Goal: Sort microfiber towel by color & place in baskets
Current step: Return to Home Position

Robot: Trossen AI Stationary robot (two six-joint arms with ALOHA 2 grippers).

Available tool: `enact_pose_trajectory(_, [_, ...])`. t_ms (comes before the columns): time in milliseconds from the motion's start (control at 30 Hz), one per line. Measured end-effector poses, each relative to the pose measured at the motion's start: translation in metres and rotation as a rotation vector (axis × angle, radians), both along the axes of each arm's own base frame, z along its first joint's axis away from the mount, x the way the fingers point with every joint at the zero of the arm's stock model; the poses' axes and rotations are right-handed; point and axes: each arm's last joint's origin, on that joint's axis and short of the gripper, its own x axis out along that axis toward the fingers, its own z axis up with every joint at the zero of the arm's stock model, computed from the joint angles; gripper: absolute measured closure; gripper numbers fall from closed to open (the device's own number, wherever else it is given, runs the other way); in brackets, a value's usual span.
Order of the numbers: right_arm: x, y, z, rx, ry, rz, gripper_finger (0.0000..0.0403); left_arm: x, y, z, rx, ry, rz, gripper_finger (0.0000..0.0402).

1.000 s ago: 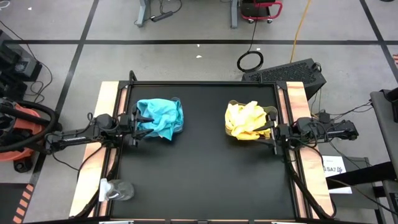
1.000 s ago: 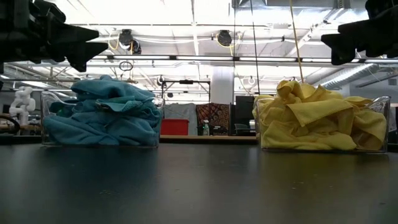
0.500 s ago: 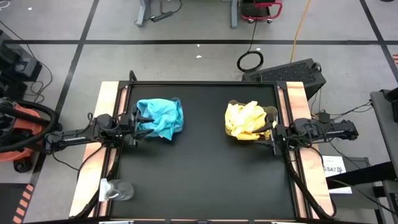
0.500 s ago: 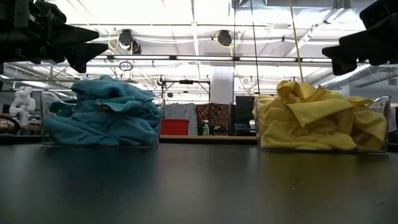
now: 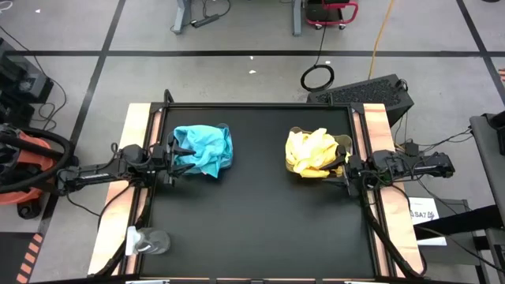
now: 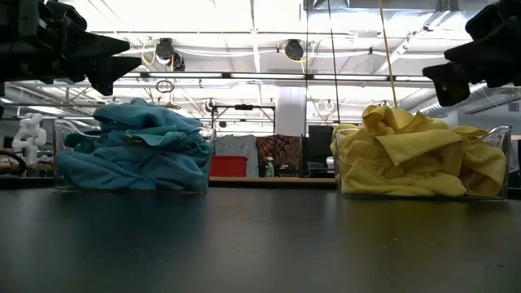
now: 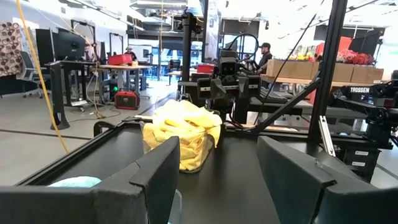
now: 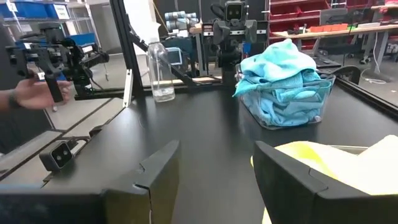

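Since the blue towels (image 5: 203,150) and yellow towels (image 5: 312,154) fill separate baskets (image 6: 503,142), sorting looks done; left end effector (image 5: 170,154) and right end effector (image 5: 347,172) stand wide, empty.

Soft cloth towels (image 5: 203,150) in clear glossy plastic baskets (image 6: 498,134) — matt black tabletop (image 5: 252,213), pale wood edging (image 5: 136,126)

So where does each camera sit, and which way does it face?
High view: overhead, looking straight down on the table; left gripper and right gripper show.
Low view: at tabletop height, looking level across at blue towels and yellow towels; both grippers in top corners.
Left wrist view: on left arm, facing yellow towels; own fingers show.
Right wrist view: on right arm, facing blue towels; own fingers show.
Shared: each wrist view sees the other arm.
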Motion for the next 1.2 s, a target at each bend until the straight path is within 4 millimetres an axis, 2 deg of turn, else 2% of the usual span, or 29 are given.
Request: enact_pose_trajectory(1200, [-0.0001, -0.0001, -0.0017, 0.048, 0.023, -0.005, 0.0211, 0.0001, 0.0, -0.0003, 0.0, 0.001, 0.0, 0.0181])
